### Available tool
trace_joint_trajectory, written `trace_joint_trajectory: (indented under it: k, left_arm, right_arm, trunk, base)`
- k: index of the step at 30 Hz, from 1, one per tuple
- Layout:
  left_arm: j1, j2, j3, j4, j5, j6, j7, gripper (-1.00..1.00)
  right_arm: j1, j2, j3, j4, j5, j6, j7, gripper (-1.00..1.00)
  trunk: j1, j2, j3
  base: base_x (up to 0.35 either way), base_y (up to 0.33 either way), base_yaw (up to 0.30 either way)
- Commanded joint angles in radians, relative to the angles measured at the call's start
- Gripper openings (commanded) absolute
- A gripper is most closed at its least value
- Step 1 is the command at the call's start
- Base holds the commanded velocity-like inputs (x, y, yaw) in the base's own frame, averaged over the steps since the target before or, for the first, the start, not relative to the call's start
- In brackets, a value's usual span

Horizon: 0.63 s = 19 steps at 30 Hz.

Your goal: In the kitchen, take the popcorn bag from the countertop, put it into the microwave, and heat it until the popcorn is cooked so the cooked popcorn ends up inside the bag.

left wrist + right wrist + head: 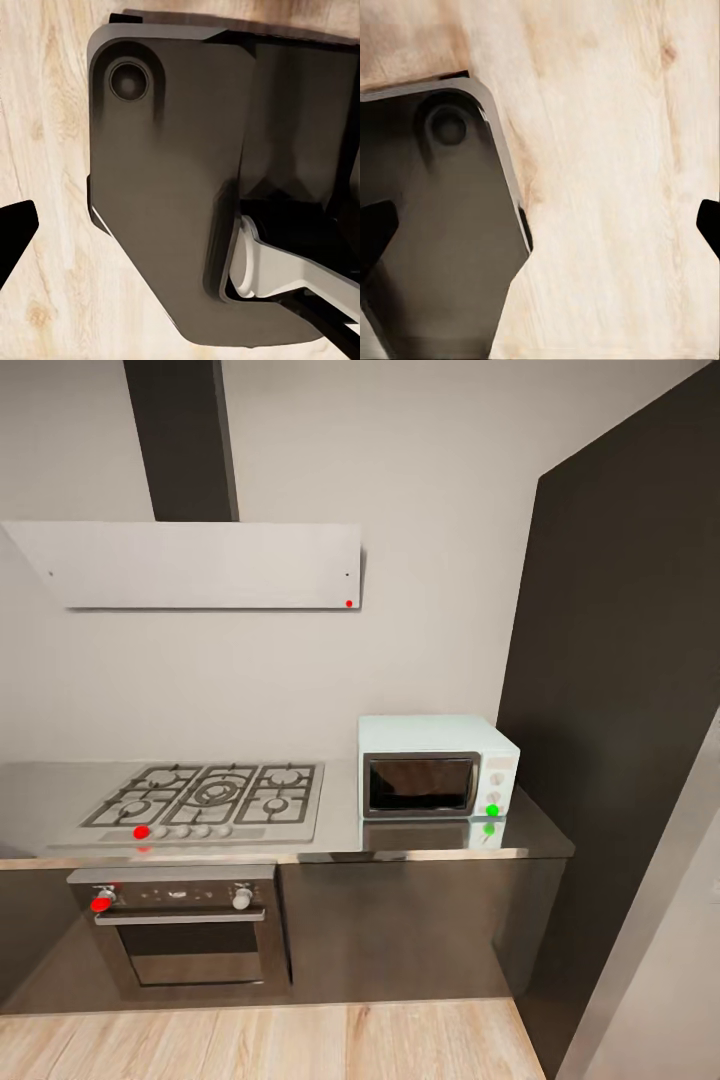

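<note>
Facing the countertop point(430, 840) from a distance, the robot had the microwave point(437, 767) ahead and to its right, door closed, so the right arm looked nearer. No popcorn bag could be made out. Both wrist cameras looked down at wooden floor point(600, 187); the right gripper point(540, 225) seemed spread wide, the left's state unclear.

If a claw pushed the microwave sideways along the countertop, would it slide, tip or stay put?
The microwave looks boxy and wider than tall, so tipping seems unlikely. It sits flat on the glossy countertop, which mirrors its front, so it might slide under a firm push. Its dark glass door appears shut and probably would not swing.
</note>
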Motion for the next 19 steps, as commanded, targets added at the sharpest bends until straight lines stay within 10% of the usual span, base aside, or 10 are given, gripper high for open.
trace_joint_trajectory:
  k: [1,19]
  left_arm:
    - [0.000,0.000,0.007,-0.002,0.001,0.007,-0.002,1.00]
    - [0.000,-0.003,0.008,-0.002,0.001,0.007,-0.004,1.00]
  right_arm:
    - [0.025,0.006,-0.007,0.005,0.012,-0.005,0.011,1.00]
    - [0.051,0.011,-0.003,-0.002,0.014,-0.020,0.030,1.00]
  trunk:
    - [0.000,-0.001,0.000]
    - [0.000,-0.001,0.000]
  base:
    - [0.000,0.000,0.000]
    - [0.000,0.000,0.000]
